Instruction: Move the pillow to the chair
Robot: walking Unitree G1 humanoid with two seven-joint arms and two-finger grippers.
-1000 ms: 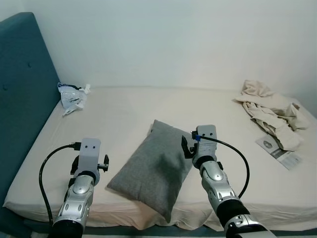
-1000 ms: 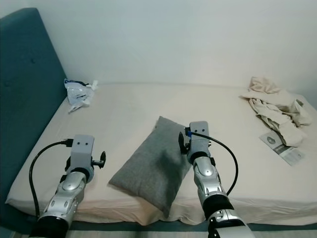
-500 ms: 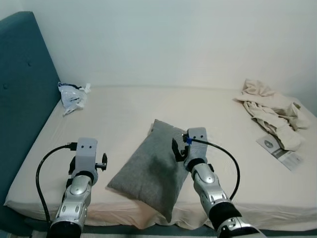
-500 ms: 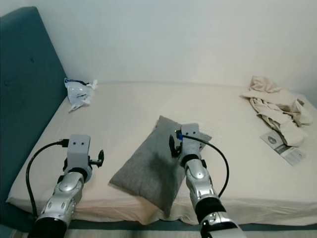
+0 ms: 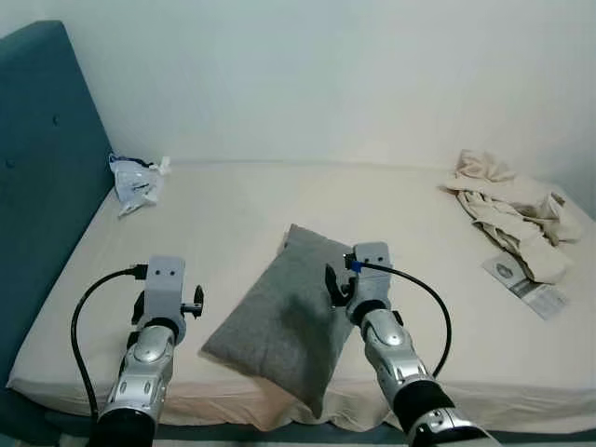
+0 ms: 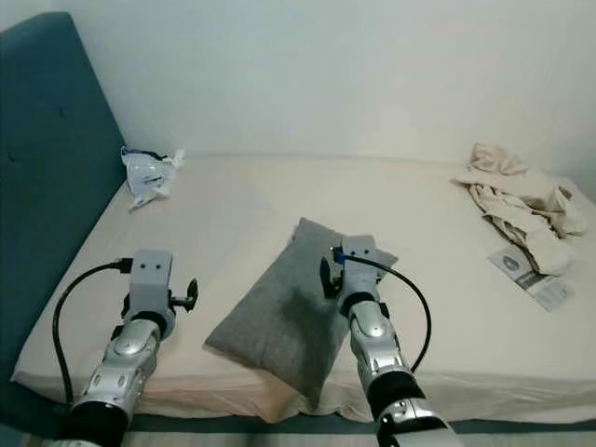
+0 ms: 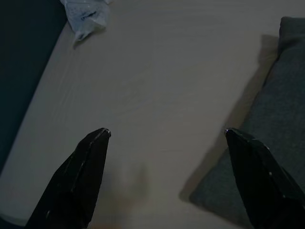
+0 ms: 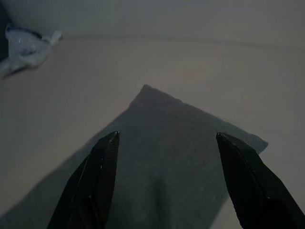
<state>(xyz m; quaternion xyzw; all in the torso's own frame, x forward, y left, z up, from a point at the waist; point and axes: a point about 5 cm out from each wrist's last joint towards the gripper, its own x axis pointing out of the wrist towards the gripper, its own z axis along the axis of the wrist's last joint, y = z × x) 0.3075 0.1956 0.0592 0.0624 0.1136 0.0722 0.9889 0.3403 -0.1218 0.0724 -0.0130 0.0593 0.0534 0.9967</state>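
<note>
- Pillow (image 5: 284,321) lies flat on the bed (image 5: 242,214), near its front edge and roughly centred, one corner jutting toward you over the edge of the mattress.
- Your right gripper (image 8: 164,183) hovers above the pillow's right half; its 2 fingers (image 8: 97,183) are spread wide and hold nothing.
- Your left gripper (image 7: 167,179) sits over bare sheet just left of the pillow, its fingers equally wide apart and empty, with the pillow's left edge just beside 1 fingertip.
- Risk 1: a soft, stuffed pillow may slip or sag if you pinch only a thin fold of fabric with 1 gripper, so bite deep or use both.
- Risk 2: close too low and you may catch the sheet along with the pillow and drag the bedding.
- Risk 3: no chair is in sight, so you will have to turn and walk while carrying; a loose hold could drop it on the way.
- Far left, a crumpled plastic bag (image 5: 135,182) lies by the blue headboard (image 5: 37,168); far right lie bundled cloth (image 5: 507,209) and a leaflet (image 5: 524,284), all well apart from your reach.
</note>
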